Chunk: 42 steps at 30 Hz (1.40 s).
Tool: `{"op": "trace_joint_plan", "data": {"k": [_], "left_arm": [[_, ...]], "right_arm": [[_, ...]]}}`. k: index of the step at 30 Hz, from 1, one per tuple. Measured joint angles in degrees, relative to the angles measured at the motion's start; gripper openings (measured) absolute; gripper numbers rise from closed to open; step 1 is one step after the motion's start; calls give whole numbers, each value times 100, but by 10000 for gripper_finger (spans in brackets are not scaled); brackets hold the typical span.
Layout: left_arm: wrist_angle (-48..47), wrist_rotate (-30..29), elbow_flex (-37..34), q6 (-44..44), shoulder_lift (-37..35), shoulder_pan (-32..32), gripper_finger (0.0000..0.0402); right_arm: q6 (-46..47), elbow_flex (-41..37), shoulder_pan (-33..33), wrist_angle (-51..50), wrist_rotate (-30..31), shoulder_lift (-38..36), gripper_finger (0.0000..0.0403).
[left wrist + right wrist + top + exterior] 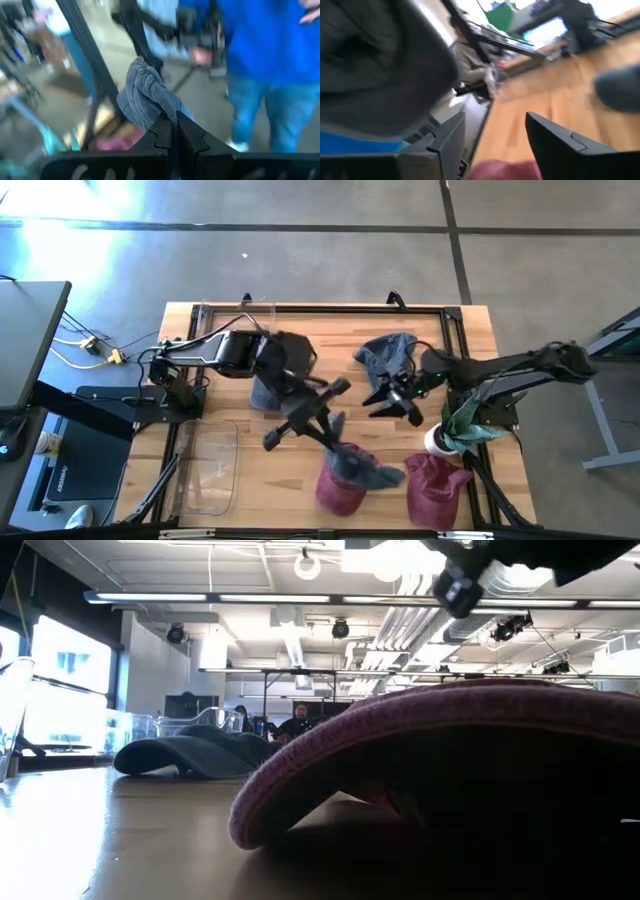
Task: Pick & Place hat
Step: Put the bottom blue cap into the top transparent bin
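Observation:
My left gripper [330,430] is over the table's middle, shut on a blue-grey knit hat [362,467], which also shows in the left wrist view [147,97]. Below it a maroon hat [338,492] lies near the front edge, large in the low view [450,760]. A second maroon hat [435,485] lies to its right. My right gripper [392,408] is open with nothing between its fingers [495,137], just in front of another blue-grey hat [385,355] lying toward the far side. One more blue-grey hat [265,395] lies under the left arm. My left gripper pinches a bunched fold of the blue-grey hat's knit [167,112] between its two shut fingers [192,137]. The rest of the hat spreads slack beyond the fingertips. In the high view it shows over the maroon hat; whether it touches that hat I cannot tell.
A clear plastic container [210,465] stands at the front left. A white pot with green leaves [452,432] stands at the right, beside the right arm. A black frame [330,308] runs around the table's edge. A person in blue [270,45] stands at the front of the table.

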Motion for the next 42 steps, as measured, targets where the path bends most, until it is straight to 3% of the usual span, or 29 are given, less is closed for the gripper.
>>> {"op": "trace_joint_plan", "data": {"k": [7, 12, 20, 37, 42], "left_arm": [[2145, 504, 14, -247, -176, -26, 0], [3002, 682, 14, -231, -193, -24, 0], [3264, 562, 14, 93, -187, -17, 0], [3493, 368, 12, 230, -182, -19, 0], [3531, 183, 12, 230, -182, -19, 0]], "right_arm": [[1182, -23, 26, 2910, -720, 1008, 245], [1963, 157, 266, 4693, -729, 1496, 263], [1592, 1596, 754, 4720, -1189, 2251, 284], [1454, 4532, 1014, 4722, -2761, 4030, 282], [1452, 5054, 1024, 4708, -3054, 4406, 281]]}}
